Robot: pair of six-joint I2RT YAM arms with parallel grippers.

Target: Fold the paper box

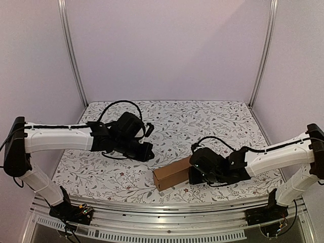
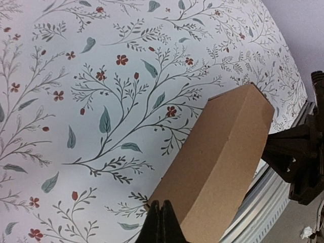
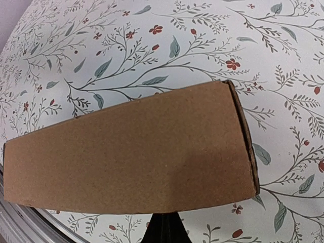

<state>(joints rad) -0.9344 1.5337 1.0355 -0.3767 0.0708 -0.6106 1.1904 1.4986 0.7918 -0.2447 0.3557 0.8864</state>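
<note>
We see box [image 1: 172, 175] lying formed on tabletop [image 1: 212, 121], near front edge. Left gripper [image 2: 161, 225] clenched, empty, near its left end. Right gripper [image 3: 164, 228] clenched, empty, at right end. We judge cardboard light, crushable, slippery: pinch gently across narrow sides.

Floral-print tabletop [image 1: 202, 119] spreads under and ahead of the jaws. Aluminium rail [image 1: 152, 211] runs behind them at the near edge. Pale back wall [image 1: 167, 45] well beyond.
</note>
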